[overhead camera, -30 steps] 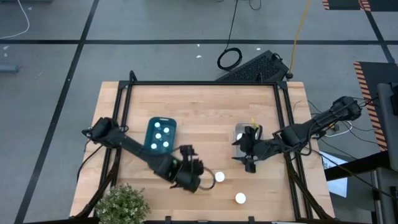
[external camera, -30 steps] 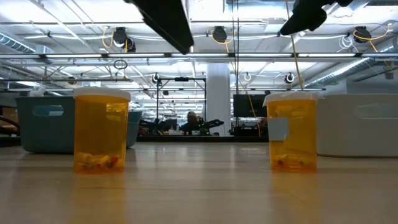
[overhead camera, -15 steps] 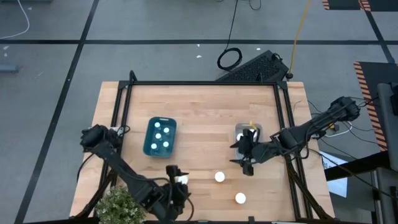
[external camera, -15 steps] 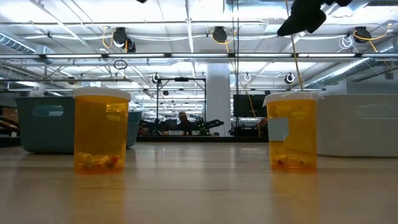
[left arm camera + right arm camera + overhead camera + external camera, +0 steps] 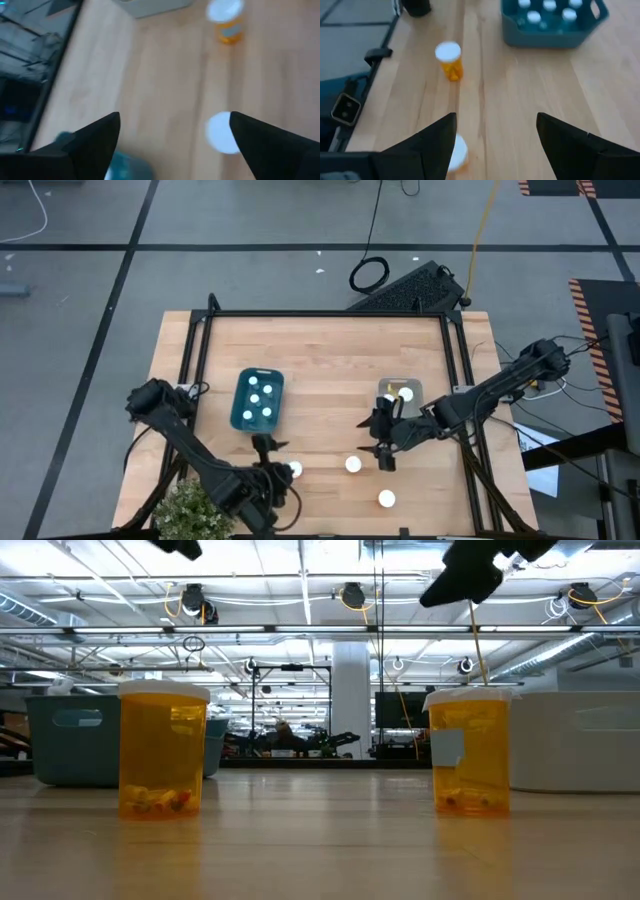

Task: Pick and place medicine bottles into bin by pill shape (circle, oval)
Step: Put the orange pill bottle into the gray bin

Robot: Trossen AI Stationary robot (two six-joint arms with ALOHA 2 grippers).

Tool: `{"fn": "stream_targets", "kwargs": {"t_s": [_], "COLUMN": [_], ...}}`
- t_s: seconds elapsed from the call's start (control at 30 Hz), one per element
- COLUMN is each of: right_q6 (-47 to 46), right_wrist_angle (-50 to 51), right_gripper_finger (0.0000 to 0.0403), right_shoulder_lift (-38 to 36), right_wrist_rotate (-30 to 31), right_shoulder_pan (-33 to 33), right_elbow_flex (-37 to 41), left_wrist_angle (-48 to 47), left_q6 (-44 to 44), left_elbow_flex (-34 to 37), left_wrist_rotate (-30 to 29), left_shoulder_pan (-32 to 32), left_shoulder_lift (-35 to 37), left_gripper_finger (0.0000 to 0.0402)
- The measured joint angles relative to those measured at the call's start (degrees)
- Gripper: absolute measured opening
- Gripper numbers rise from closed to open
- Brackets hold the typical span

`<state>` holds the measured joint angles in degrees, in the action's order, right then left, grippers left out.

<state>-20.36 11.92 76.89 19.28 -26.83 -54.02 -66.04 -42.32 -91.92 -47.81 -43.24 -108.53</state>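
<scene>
Table [image 5: 330, 360]: high view shows the whole wooden top, framed by dark rails; the far quarter is bare wood, open room. Low view only sees the near strip and the room behind.

Blue bin [image 5: 258, 399] sits left of centre with five white caps inside; right wrist view confirms them [image 5: 555, 20]. Grey bin [image 5: 398, 402] sits right of centre, two white-capped bottles visible in it, partly hidden by the right arm. Low view shows both bins only as walls, contents hidden.

Plant [image 5: 195, 510] at the near-left corner, just beside the left arm.

Left gripper [image 5: 263, 448] is near the front edge, below the blue bin. Left wrist view shows its fingers [image 5: 92, 137] spread wide, holding nothing.

Right gripper [image 5: 378, 448] hangs in front of the grey bin, above the table; right wrist view shows its fingers [image 5: 432, 142] wide apart, empty.

Medicine bottles [image 5: 353, 465]: three loose on the near strip. One touches or sits just beside the left arm, one near the right gripper, one close to the front edge. Low view shows two, amber bodies [image 5: 162, 750], upright, pills at the bottom, well apart.
</scene>
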Motion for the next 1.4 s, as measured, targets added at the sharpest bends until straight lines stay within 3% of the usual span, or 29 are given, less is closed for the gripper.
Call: {"fn": "stream_targets", "kwargs": {"t_s": [0.27, 0.43, 0.57, 0.67, 1.07, 1.2, 1.4], "right_q6": [3.1, 2.1, 1.4, 1.1, 0.5, 0.5, 0.5], "right_wrist_angle": [-7.4, -6.9, -6.9, -6.9, -7.1, -7.5, -7.1], "right_gripper_finger": [0.027, 0.027, 0.027, 0.027, 0.027, 0.027, 0.027], "right_shoulder_lift": [2.3, 2.3, 2.3, 2.3, 2.4, 2.8, 3.7], "right_wrist_rotate": [0.0, 0.0, 0.0, 0.0, 0.0, 0.1, 0.1], "right_shoulder_pan": [0.1, 0.1, 0.1, 0.1, 0.2, 0.8, 1.0], "right_elbow_flex": [0.0, 0.0, 0.0, 0.0, 0.0, 0.0, 0.0], "left_wrist_angle": [2.0, 19.5, 36.4, 43.5, 44.0, 49.6, 56.9], "left_q6": [3.3, 6.7, 12.4, 13.9, 12.6, 13.9, 16.4], "left_elbow_flex": [3.0, 15.6, 25.6, 30.6, 39.6, 42.9, 48.0], "left_wrist_rotate": [-2.0, 1.2, 7.0, 11.0, 24.5, 28.2, 29.3], "left_shoulder_pan": [0.5, 0.5, 0.3, 0.0, 4.2, 5.4, 5.2], "left_shoulder_lift": [5.0, 10.3, 14.1, 16.6, 20.2, 20.2, 20.2], "left_gripper_finger": [0.0276, 0.0242, 0.023, 0.0222, 0.0202, 0.0202, 0.0202]}}
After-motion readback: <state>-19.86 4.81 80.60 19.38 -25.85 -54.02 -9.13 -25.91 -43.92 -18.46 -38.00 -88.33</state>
